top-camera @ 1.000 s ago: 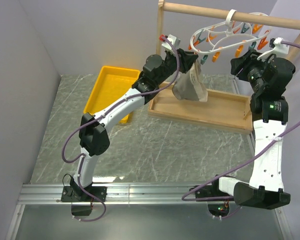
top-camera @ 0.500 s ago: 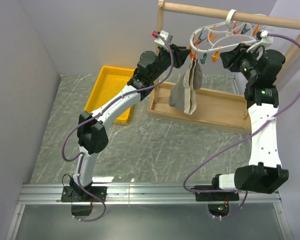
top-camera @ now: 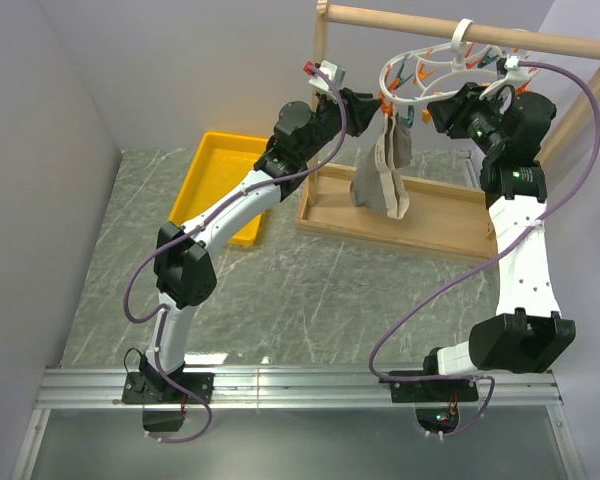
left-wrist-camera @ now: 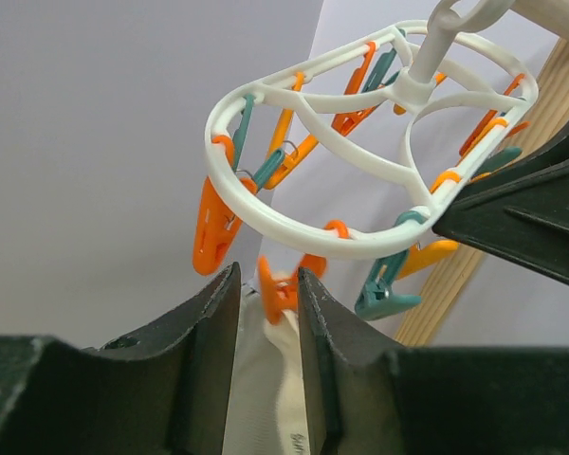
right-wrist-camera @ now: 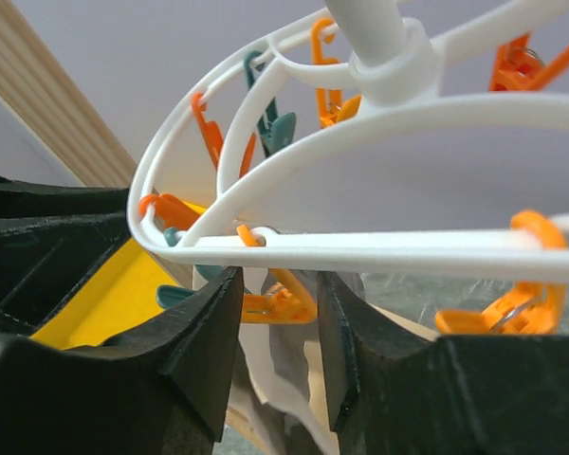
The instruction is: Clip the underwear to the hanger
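Observation:
The white oval hanger (top-camera: 412, 100) hangs by its hook from the wooden rail, with orange and teal clothespins dangling round its ring. My left gripper (top-camera: 377, 108) is at the ring's left edge, part open at the top of the grey-taupe underwear (top-camera: 385, 175), which hangs down from the ring. In the left wrist view the beige waistband (left-wrist-camera: 261, 379) lies between the fingers (left-wrist-camera: 209, 341), right under an orange clothespin (left-wrist-camera: 277, 292) on the ring (left-wrist-camera: 308, 235). From the right, my right gripper (right-wrist-camera: 278, 284) is closing on that orange clothespin (right-wrist-camera: 275, 305), with the underwear (right-wrist-camera: 284, 379) just below.
The wooden rack's top rail (top-camera: 400, 18) carries the hanger, and its upright post (top-camera: 320, 60) stands close behind my left wrist. Its flat wooden base (top-camera: 450, 215) lies under the underwear. A yellow bin (top-camera: 220, 170) sits on the marble table at the left.
The left arm shifted a little at the ring's left edge. The right arm swung left to the ring, and its jaws narrowed onto the orange clothespin.

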{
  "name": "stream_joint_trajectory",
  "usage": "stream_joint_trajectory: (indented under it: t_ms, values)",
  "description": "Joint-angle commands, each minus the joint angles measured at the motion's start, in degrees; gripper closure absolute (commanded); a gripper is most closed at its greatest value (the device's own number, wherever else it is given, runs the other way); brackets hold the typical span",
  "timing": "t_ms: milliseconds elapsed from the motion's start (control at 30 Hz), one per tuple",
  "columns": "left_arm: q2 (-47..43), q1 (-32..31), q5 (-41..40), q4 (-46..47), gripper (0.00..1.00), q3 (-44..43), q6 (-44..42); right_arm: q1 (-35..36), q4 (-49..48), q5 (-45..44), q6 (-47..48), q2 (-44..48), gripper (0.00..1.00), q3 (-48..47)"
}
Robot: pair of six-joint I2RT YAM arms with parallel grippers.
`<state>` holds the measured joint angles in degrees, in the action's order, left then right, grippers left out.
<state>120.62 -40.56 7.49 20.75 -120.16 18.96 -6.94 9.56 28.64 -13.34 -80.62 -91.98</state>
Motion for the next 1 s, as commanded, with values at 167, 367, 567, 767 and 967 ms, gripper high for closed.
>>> stream_joint_trajectory:
  t_ms: [167, 367, 567, 767, 967]
  values:
    - [-4.16, 1.09, 6.48, 4.21, 0.65, 3.43, 2.04, 0.87, -2.97, 1.06, 1.04, -2.0, 0.79, -5.04]
    - [-8.99, 1.62, 12.54, 5.35, 0.63, 10.2, 0.12, 1.31, -1.13, 2.03, -0.28, -0.77, 1.0, -5.14]
    - [-11.9, 0.48, 17.82, 5.97, 0.62, 14.16, -1.47, 3.51, -0.07, 1.77, -2.39, 1.87, 1.0, -3.2]
    - [-10.93, -2.33, 16.16, 7.28, 0.59, 12.85, -5.67, 6.23, 4.05, -1.65, -1.25, 2.92, 1.0, -4.52]
    - [-9.52, -4.79, 12.56, 9.13, 0.58, 11.0, -10.59, 8.78, 7.57, -5.79, 1.74, 3.89, 1.0, -5.48]
